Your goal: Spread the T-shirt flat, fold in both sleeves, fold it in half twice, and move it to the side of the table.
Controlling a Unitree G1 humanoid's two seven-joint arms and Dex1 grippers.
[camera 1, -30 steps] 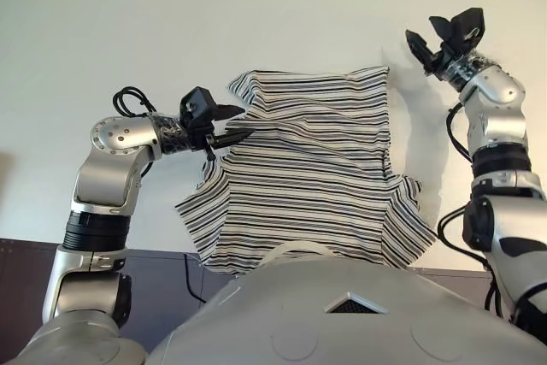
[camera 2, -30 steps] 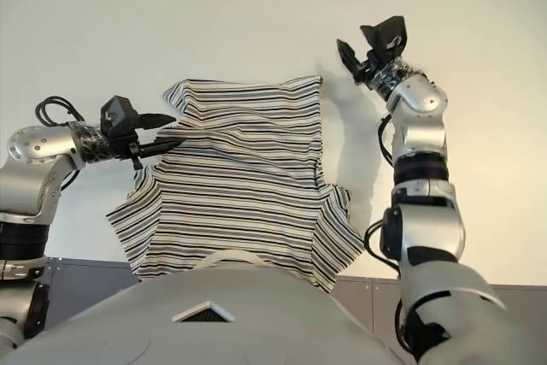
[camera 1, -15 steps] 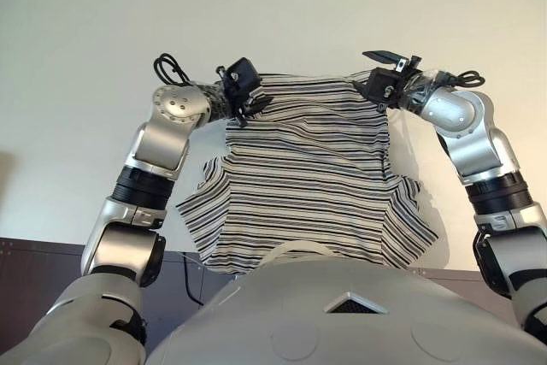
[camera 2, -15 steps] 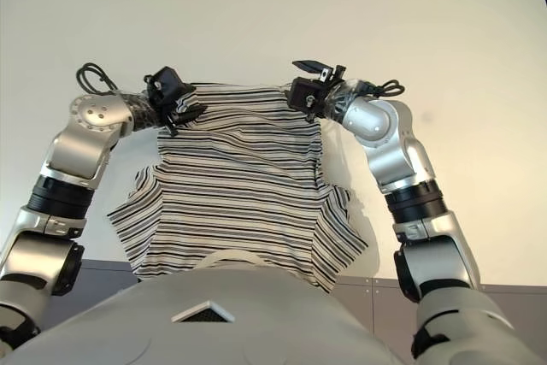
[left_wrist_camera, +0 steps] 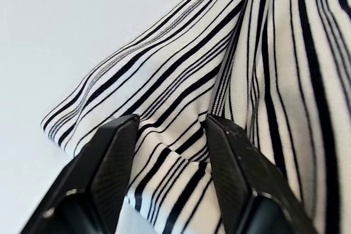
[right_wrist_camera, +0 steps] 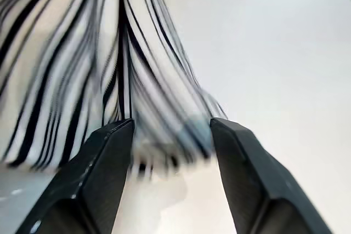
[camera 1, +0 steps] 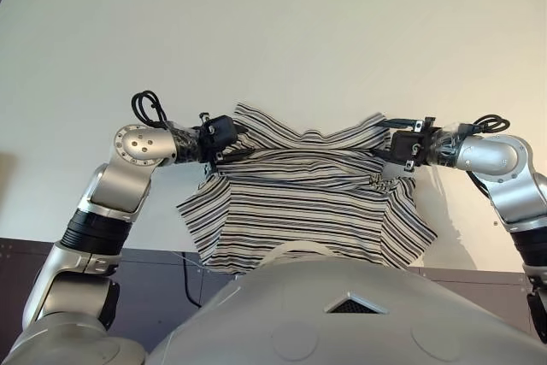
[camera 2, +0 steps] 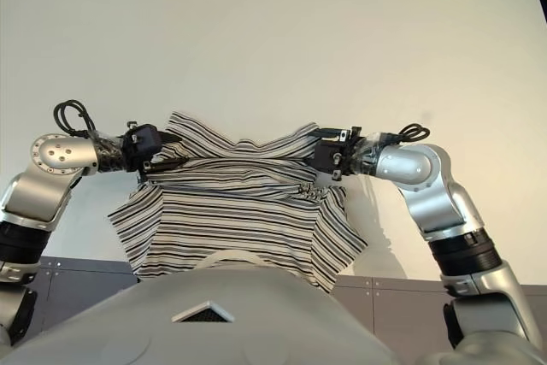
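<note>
Both the left tool [camera 1: 234, 153] and right tool [camera 1: 384, 152] grip the T-shirt [camera 1: 301, 204].

Left arm: your left gripper [left_wrist_camera: 173, 121] pinches the T-shirt [camera 1: 299, 203] at its left edge, elbow out.
Right arm: your right gripper [right_wrist_camera: 171, 125] pinches its right edge.

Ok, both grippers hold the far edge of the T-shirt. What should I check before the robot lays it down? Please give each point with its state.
1. Left gripper grips the T-shirt: ok, cloth is pinched in it.
2. Right gripper grips it: ok, same.
3. Grippers level with each other: ok.
4. Sleeves folded in: not ok; left sleeve and right sleeve stick out.
5. Cloth smooth: not ok, wrinkled between the grippers.
</note>
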